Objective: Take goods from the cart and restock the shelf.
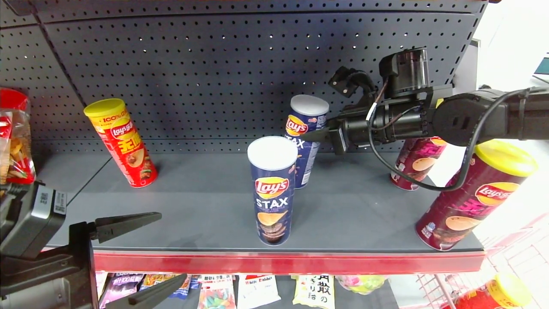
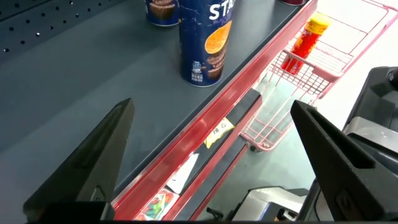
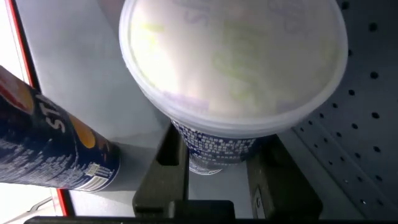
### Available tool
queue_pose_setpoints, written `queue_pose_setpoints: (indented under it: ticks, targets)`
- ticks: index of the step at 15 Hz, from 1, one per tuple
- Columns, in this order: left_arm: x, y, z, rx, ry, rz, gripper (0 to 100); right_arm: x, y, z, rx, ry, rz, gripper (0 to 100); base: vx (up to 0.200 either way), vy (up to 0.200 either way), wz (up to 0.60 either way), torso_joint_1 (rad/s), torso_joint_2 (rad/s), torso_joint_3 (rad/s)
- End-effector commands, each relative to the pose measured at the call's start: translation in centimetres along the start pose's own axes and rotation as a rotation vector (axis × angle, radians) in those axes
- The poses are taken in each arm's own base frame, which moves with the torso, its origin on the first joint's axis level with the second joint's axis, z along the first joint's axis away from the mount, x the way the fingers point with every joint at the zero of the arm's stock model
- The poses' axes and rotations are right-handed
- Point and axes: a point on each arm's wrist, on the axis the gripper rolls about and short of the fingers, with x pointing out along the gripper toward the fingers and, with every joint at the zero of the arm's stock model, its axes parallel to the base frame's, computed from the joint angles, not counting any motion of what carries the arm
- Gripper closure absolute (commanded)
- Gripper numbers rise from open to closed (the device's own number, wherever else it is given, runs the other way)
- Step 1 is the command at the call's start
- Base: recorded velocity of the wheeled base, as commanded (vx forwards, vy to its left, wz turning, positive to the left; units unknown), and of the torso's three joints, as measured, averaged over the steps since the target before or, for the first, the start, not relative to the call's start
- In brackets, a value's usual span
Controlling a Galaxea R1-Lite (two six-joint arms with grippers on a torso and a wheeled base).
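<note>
1. Clamping the rear blue can (image 1: 305,128), the right gripper (image 1: 315,136) reaches in from the right side, its fingers pressed against the tube's two sides just below the white lid; the right wrist view shows the tube (image 3: 221,146) held between the dark fingers (image 3: 171,174).
2. That can stands upright on the grey shelf (image 1: 206,201), close to the perforated back panel (image 1: 214,64).
3. A second blue can (image 1: 272,193) stands upright in front of it, near the shelf's red front strip (image 1: 287,262) and apart from both grippers; it also shows in the left wrist view (image 2: 205,43).
4. The left gripper (image 1: 173,244) sits low at the shelf's front left, jaws spread wide with nothing between them (image 2: 211,106).
5. A red can with a yellow lid (image 1: 122,143) is at the shelf's left, by the back panel.
6. Two maroon cans with yellow lids are on the right: one (image 1: 476,197) at the front right corner, the other (image 1: 414,165) farther back, partly hidden behind the right arm.
7. A pink wire cart (image 1: 433,287) is below the shelf's right end, with a red can (image 1: 493,296) inside it.
8. Snack bags (image 1: 257,292) hang or lie on the level below, and another bag (image 1: 13,141) is at the far left.
</note>
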Motion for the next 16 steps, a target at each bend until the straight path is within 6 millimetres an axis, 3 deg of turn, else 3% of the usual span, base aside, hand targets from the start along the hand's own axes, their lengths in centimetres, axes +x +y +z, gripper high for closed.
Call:
queue_pose_setpoints:
  ticks: [1,8,9,16]
  targets:
    - [0.1,0.0,0.0,-0.002,0.003,-0.002,0,0.0,0.3,0.1,-0.002,0.000,0.007,100,0.000,0.000,0.00,0.000,0.00,0.000]
    - [0.1,0.1,0.0,-0.002,0.002,0.000,0,0.5,1.1,-0.1,-0.001,0.013,0.031,100,0.000,0.000,0.00,0.000,0.00,0.000]
    - [0.1,0.0,0.0,-0.001,0.002,-0.002,0,0.5,1.1,-0.2,0.000,0.015,0.031,0,0.000,0.000,0.00,0.000,0.00,0.000]
    - [0.1,0.1,0.0,-0.002,0.003,-0.002,0,-1.3,2.1,-0.5,0.013,0.032,0.022,0,0.000,0.000,0.00,0.000,0.00,0.000]
